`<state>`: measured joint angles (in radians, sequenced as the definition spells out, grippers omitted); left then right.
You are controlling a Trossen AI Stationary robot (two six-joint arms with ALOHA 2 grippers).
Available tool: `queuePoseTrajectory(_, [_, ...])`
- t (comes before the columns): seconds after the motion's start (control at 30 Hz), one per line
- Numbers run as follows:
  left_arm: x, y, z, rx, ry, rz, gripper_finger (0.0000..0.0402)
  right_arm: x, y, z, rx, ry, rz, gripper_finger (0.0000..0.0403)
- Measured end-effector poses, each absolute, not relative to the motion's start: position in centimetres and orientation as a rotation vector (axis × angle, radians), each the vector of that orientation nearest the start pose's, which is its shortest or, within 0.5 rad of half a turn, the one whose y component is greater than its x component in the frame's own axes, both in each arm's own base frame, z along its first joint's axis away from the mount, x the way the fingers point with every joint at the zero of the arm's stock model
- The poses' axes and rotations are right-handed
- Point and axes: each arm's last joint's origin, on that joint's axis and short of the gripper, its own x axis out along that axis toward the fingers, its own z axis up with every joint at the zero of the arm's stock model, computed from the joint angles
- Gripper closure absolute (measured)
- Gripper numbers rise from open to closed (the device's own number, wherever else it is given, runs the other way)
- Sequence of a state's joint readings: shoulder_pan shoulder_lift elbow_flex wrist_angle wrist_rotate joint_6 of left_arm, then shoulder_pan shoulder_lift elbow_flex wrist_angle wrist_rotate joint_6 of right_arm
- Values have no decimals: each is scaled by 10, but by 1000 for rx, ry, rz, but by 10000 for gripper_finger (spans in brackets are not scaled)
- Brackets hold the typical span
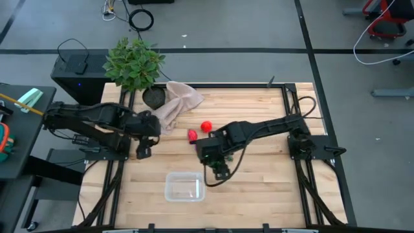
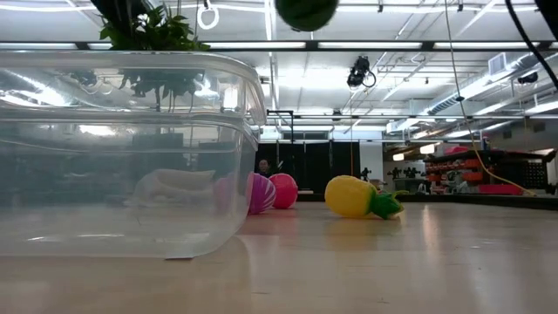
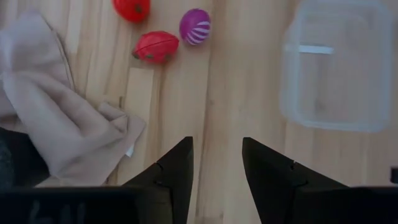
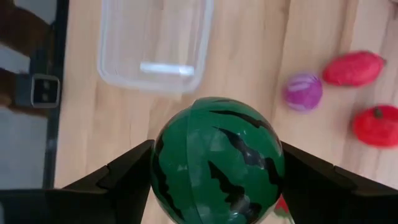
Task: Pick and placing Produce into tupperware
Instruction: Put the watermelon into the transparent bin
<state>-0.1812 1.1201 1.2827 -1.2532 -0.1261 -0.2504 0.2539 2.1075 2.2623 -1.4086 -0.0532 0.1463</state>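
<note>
1. Green striped ball [image 4: 216, 158]: round, smooth, likely light and slippery; held across its widest girth, above the bench near the tupperware [image 1: 184, 187].
2. Right gripper [image 4: 216, 163]: jaws spread wide, clamping the ball.
3. Left gripper [image 3: 216, 171]: jaws partly open, empty, beside the beige cloth [image 3: 56, 124].

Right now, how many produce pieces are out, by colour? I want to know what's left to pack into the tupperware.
Red pieces: 3
Purple piece: 1
Yellow piece: 1
Green striped ball: 1
Total: 6 visible
</note>
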Motion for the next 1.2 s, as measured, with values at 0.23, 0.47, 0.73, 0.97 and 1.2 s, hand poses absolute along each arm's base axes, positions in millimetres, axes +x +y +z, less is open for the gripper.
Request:
queuePoseTrajectory(0.23, [150, -33, 376, -72, 900, 21, 264, 424, 113, 324, 30, 1252, 150, 100])
queuePoseTrajectory(0.47, [122, -31, 392, -120, 733, 50, 255, 434, 115, 319, 41, 1193, 125, 100])
queuePoseTrajectory(0.73, [117, -42, 364, -266, 488, -38, 267, 440, 116, 322, 79, 1128, 110, 100])
queuePoseTrajectory(0.97, [125, -54, 317, -380, 508, -63, 277, 440, 119, 322, 165, 1144, 140, 100])
queuePoseTrajectory(1.2, [127, -61, 318, -431, 483, -101, 280, 436, 136, 323, 198, 1139, 169, 100])
